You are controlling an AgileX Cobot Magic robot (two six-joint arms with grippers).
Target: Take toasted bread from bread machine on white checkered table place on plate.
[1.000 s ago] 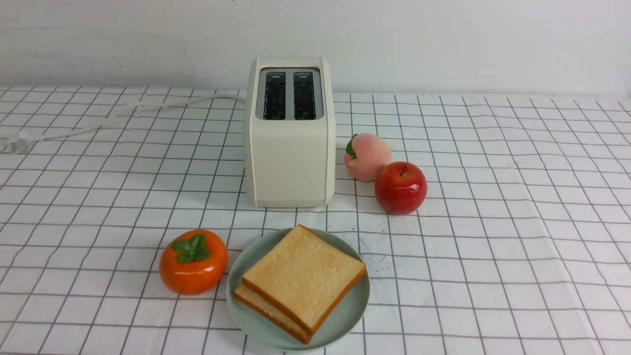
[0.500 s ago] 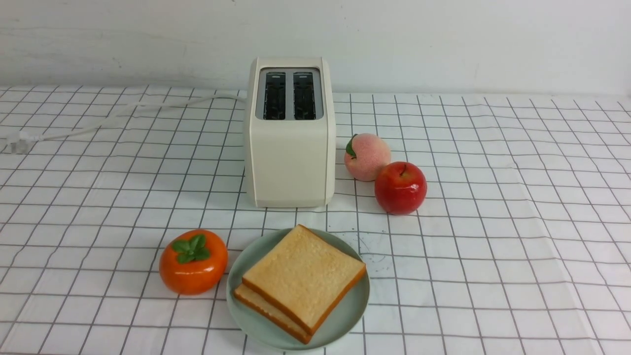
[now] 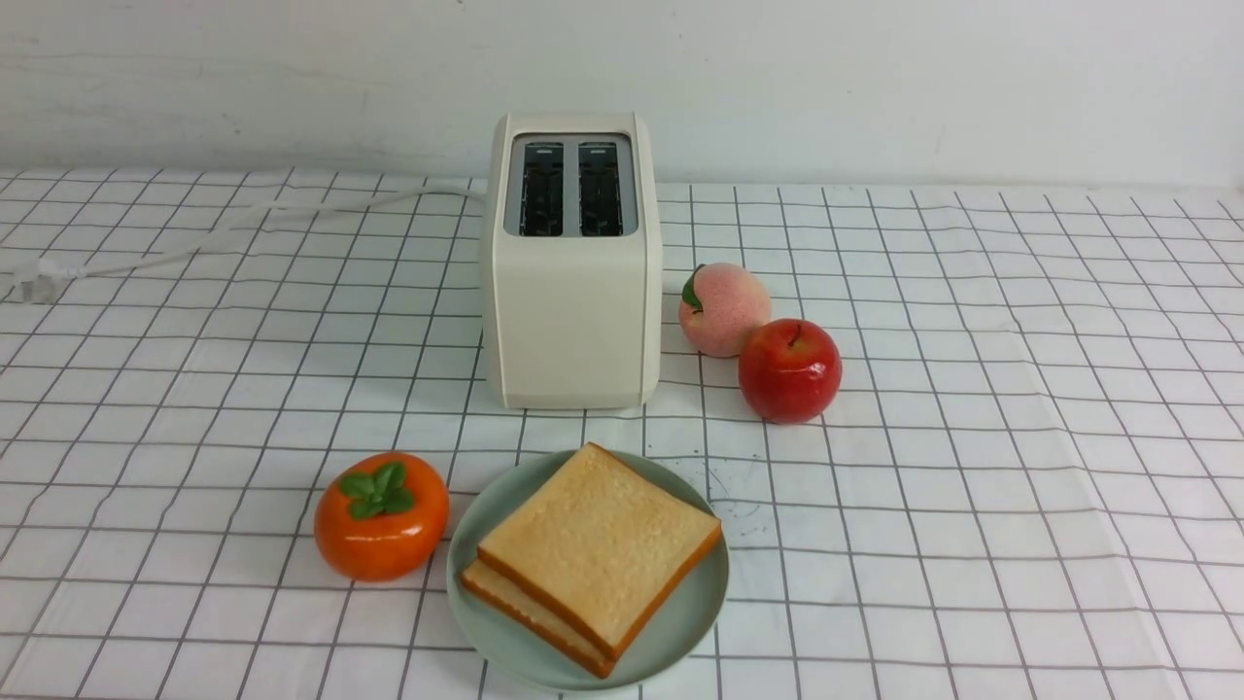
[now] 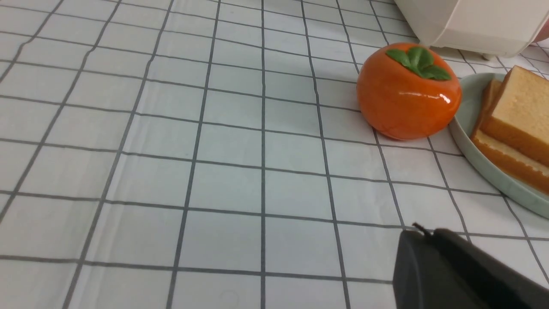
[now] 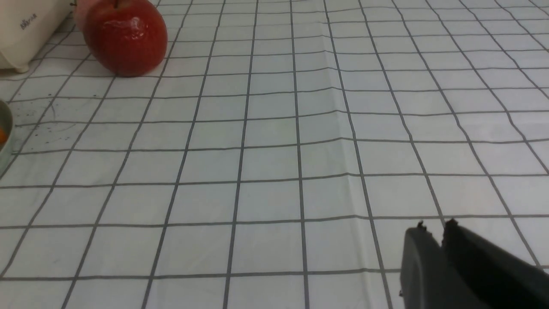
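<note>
Both grippers, left [image 4: 422,234] and right [image 5: 433,227], are sitting closed, empty. Nothing is shifting since earlier: two golden square toast slices [image 3: 598,549] are lying stacked on round mint-green plate [image 3: 695,608]; task looking finished.

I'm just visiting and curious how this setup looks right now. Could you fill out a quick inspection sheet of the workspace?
Surface: white checkered table, cloth lightly creased.
Job's things: two slices of toasted bread stacked on the plate; bread machine behind it, both slots empty.
Clutter: orange persimmon beside the plate; peach and red apple touching, right of the bread machine.
Grippers: left gripper shut, holding nothing, near the persimmon; right gripper shut, holding nothing, over bare cloth.
Cables: white cord trailing left from the bread machine, plug lying loose.
Surroundings: plain white wall behind.
</note>
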